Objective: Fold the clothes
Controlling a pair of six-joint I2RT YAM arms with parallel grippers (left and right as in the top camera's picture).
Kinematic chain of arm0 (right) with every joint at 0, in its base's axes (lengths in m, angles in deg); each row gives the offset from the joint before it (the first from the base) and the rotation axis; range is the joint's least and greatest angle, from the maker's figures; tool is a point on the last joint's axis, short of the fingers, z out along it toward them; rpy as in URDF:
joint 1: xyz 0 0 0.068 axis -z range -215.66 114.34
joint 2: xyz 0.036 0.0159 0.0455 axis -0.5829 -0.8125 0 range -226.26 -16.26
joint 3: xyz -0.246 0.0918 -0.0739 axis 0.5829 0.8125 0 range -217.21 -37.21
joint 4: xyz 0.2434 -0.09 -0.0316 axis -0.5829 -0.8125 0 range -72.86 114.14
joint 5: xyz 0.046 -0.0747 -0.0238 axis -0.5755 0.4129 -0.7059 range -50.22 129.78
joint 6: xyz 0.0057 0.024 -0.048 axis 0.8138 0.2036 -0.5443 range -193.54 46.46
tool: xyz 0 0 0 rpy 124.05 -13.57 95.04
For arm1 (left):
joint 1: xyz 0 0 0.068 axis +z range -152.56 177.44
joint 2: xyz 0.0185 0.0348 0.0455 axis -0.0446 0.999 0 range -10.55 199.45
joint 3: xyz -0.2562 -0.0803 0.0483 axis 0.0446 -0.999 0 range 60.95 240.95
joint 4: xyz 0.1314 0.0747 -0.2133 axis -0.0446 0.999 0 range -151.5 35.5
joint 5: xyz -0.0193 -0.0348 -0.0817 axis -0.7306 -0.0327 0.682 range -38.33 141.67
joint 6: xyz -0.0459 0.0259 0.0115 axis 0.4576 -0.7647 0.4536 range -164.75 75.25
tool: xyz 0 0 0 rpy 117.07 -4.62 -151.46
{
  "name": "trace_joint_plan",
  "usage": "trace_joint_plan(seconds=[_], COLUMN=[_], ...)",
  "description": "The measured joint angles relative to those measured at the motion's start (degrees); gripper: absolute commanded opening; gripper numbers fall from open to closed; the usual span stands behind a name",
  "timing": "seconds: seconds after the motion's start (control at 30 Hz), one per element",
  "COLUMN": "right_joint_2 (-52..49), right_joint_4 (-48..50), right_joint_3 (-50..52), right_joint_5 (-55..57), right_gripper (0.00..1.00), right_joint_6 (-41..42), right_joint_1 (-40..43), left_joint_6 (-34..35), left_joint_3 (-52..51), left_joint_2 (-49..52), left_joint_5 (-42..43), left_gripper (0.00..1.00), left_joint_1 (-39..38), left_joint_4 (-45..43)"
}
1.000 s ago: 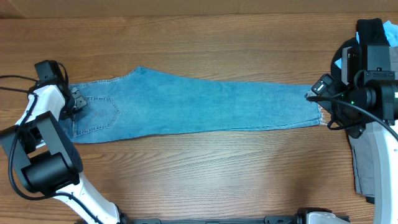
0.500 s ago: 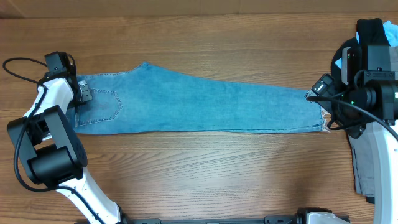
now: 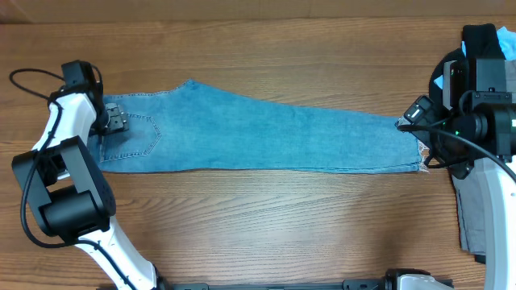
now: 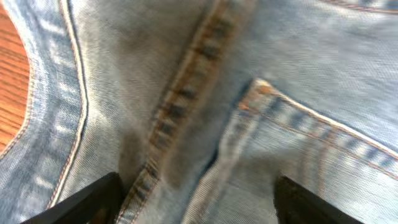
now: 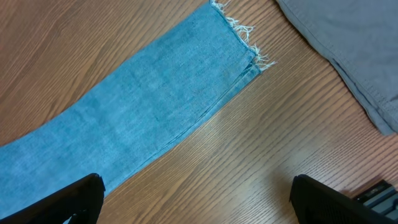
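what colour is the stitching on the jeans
Tan-orange stitching on light blue jeans; clearest in the left wrist view.

One pair of jeans (image 3: 266,133), one pair of grey trousers (image 3: 469,217) and one black garment (image 3: 481,36) are lying on one table (image 3: 258,234).

My gripper (image 5: 200,202) hung over the wooden table (image 5: 261,143), dark fingertips (image 5: 78,198) spread wide, holding nothing. A leg of light blue jeans (image 5: 155,93) lay flat, running diagonally up to its frayed hem (image 5: 242,34). Grey-khaki trousers (image 5: 348,50) lay near that hem, not touching.
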Motion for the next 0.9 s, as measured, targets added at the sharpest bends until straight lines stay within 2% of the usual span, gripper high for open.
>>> trace_joint_plan(seconds=[0.13,0.43,0.53,0.73,0.9], right_joint_2=[0.0,0.0,0.0,0.0,0.0], right_joint_4=[0.0,0.0,0.0,1.1,3.7], right_joint_3=[0.0,0.0,0.0,0.0,0.0], right_joint_5=[0.0,-2.2,-3.2,-6.7,-11.3], right_gripper=[1.00,1.00,1.00,1.00,1.00], right_joint_6=[0.0,0.0,0.0,0.1,0.1], right_joint_1=[0.0,0.0,0.0,0.0,0.0], left_joint_6=[1.7,5.7,6.2,6.7,6.9], left_joint_3=[2.4,5.2,5.3,5.8,5.8], left_joint_2=[-2.9,-20.7,-25.1,-26.9,-27.8], left_joint_5=[0.7,6.3,11.2,31.1,38.5], left_gripper=[1.00,1.00,1.00,1.00,1.00], left_joint_1=[-1.2,-2.3,-2.3,-2.3,-2.3], left_joint_4=[5.7,13.7,15.8,24.4,28.0])
